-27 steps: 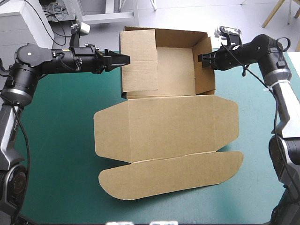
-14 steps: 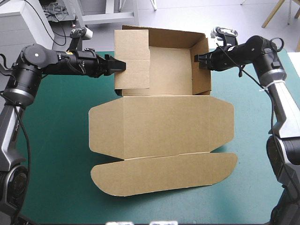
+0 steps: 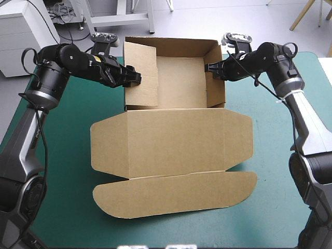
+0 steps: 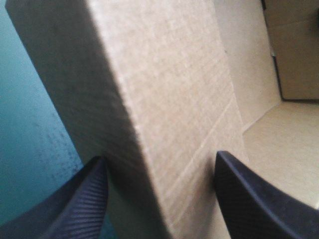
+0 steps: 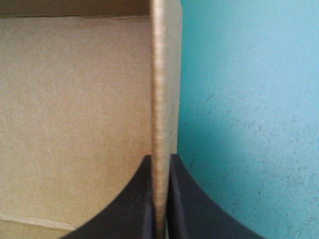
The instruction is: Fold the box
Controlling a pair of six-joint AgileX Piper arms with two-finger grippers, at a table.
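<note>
Teal-green cover (image 3: 57, 155) fills the high view, and on it the box (image 3: 181, 80) sits as an open tray near the far edge, its lid (image 3: 176, 145) lying flat toward the near side. Compared with just before, the whole box has slid toward the table's left, the right arm has gone with it, the left arm has swung to the right, and the flap over the left wall (image 3: 141, 72) stands steeper. The left gripper (image 3: 134, 78) is at that wall, the right gripper (image 3: 210, 68) at the right wall (image 3: 217, 78). From the left wrist, the black fingers stand well apart, astride the rounded fold of flap and wall, which is not yet pressed flat. From the right wrist, the fingers are nearly closed, pinching the right wall's thin edge between them. I judge the left flap's tuck under way but unfinished.
</note>
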